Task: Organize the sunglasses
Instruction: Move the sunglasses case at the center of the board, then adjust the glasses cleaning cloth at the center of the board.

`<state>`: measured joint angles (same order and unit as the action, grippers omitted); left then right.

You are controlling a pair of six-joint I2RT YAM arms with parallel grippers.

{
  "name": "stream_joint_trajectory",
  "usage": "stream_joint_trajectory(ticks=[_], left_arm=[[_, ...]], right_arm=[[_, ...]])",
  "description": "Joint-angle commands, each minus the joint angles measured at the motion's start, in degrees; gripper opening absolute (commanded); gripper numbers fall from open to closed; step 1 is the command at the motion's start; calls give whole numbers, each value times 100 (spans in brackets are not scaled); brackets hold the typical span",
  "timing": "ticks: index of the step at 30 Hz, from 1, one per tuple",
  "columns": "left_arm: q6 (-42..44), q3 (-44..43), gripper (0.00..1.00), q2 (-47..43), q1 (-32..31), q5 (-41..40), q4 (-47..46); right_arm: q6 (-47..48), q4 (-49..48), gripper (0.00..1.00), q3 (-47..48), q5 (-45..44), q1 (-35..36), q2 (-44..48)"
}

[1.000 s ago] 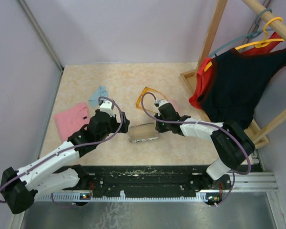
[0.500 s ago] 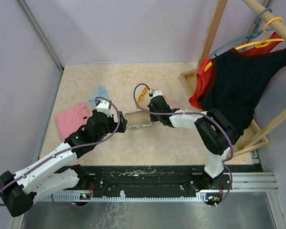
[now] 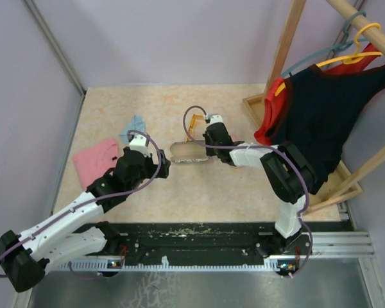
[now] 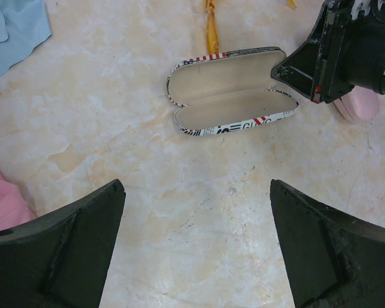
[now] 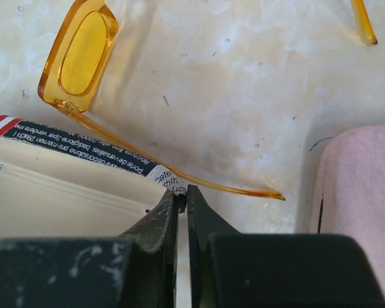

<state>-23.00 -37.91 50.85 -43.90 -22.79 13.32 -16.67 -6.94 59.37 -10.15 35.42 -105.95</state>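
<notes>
**While the printed case lies open, the right jaws pinch its rim**

Where the two arms meet at mid-worktop [image 3: 147, 102], the black-and-white printed case [image 3: 187, 153] lies opened flat, its cream lining facing up. The right jaws are closed on the case's rim at its 3 o'clock end; in the right wrist view the fingertips [image 5: 172, 208] meet on the strip of printed edge with almost no gap between them. The left jaws stand wide apart and hold nothing. They hover over bare worktop at about 8 o'clock from the case, with their dark fingers [image 4: 58, 250] framing it from below in the left wrist view.

The orange sunglasses [image 3: 192, 122] rest on the worktop at 12 o'clock from the case, with both arms unfolded. One lens [image 5: 80, 54] sits just beyond the printed rim, and one thin arm runs alongside that rim toward the pink case [image 5: 366, 179] (whether it touches the rim I cannot tell). The pink case lies at 3 o'clock from the printed one, partly under the right arm [image 3: 244, 154] in the top view.

Off at 9 o'clock lie a pink cloth [image 3: 95, 160] and, beyond it, a pale blue cloth [image 3: 133, 128], both well apart from the case. At the 3 o'clock edge a wooden rack carries a black garment [image 3: 314, 115] on hangers.
</notes>
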Motion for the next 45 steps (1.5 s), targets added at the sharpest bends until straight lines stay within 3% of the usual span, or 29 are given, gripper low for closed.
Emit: stream_joint_trajectory(ticks=[1, 7, 15, 27, 38, 45], left_arm=[[99, -129, 99, -70, 48, -48, -17], [130, -176, 99, 30, 83, -55, -71], [142, -336, 99, 352, 267, 232, -40], [-122, -679, 99, 1163, 1484, 636, -276], [-210, -1353, 99, 2651, 2468, 947, -1112], [-290, -2060, 98, 3854, 3088, 880, -1144]], right_arm=[[276, -171, 9, 189, 42, -105, -100], [370, -276, 35, 123, 245, -109, 94], [544, -54, 51, -114, 518, -105, 916], [505, 446, 59, -1018, 673, -101, 2910], [322, 1374, 59, -1676, 562, -114, 4262], [-164, 1318, 59, -2175, 1014, -114, 4725]])
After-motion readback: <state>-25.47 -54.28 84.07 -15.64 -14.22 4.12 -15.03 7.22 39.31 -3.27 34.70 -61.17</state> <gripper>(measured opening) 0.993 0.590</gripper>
